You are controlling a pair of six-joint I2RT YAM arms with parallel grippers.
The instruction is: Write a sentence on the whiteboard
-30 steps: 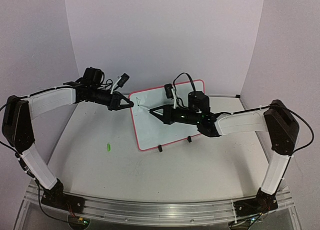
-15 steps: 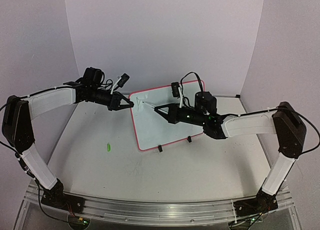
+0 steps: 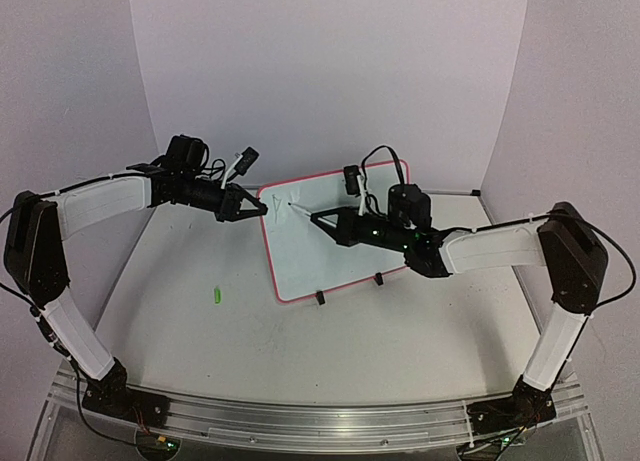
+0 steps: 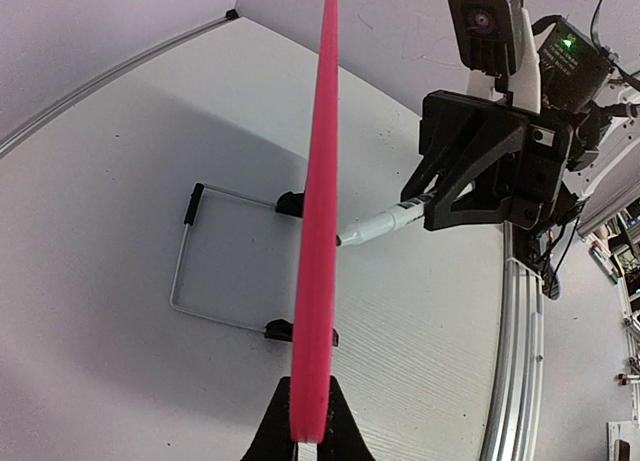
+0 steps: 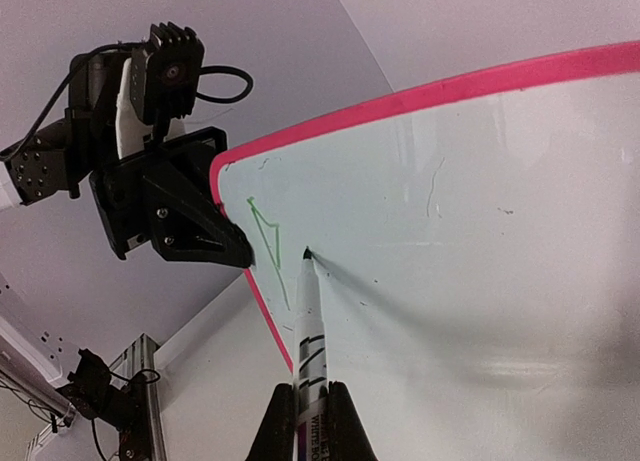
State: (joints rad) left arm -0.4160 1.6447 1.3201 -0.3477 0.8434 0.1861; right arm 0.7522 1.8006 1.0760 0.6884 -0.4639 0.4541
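The whiteboard [image 3: 325,266] stands tilted on the table, white with a red-pink rim. My left gripper [image 3: 262,207] is shut on its upper left edge; in the left wrist view the rim [image 4: 320,231] runs edge-on up from my fingers [image 4: 272,436]. My right gripper [image 5: 308,421] is shut on a white marker [image 5: 309,331]. The marker's tip rests on the board [image 5: 480,261] just right of the sentence [image 5: 268,243], which is only one thin green angular stroke near the top left corner. In the top view the right gripper [image 3: 316,218] hovers before the board's upper left.
A small green cap [image 3: 214,294] lies on the table to the left of the board. Two black clip feet [image 3: 320,298] hold the board's lower edge, and a wire stand [image 4: 185,271] sits behind it. White walls close the back and sides.
The right arm has carried the marker tip slightly up and to the right across the board's upper left. The left gripper has held still on the rim.
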